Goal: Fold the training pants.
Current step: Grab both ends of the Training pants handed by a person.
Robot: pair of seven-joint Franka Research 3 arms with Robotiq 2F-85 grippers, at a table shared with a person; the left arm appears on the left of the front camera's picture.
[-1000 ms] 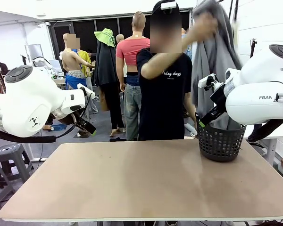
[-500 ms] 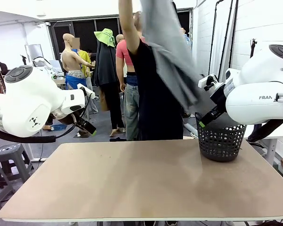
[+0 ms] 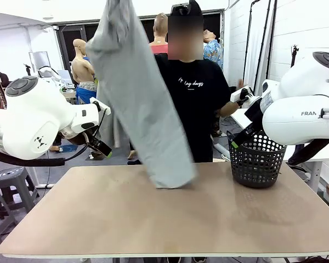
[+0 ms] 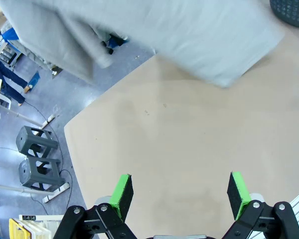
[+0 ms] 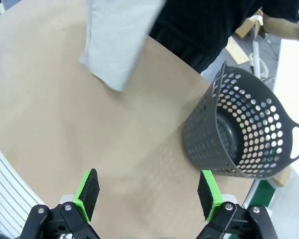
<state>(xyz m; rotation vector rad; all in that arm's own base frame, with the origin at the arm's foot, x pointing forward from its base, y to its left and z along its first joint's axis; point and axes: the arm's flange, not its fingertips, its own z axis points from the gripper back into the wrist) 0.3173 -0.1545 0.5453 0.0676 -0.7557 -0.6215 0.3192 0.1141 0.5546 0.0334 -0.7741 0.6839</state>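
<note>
Both the left pincer (image 4: 180, 183) and right pincer (image 5: 148, 179) gape empty as the training pants (image 3: 137, 98), swung over from the basket (image 3: 257, 164), now touch the counter (image 3: 219, 219) ahead of them, not yet laid out for folding.

- The training pants (image 3: 137, 104) run off the front view's top edge, so I can't see what holds their upper end.
- In my left wrist view they are smeared by blur and cut by the top edge.
- They cover one arm of the person (image 3: 203, 109) and part of the shirt.
- The basket (image 4: 291, 9) is clipped by the left wrist view's corner.
</note>
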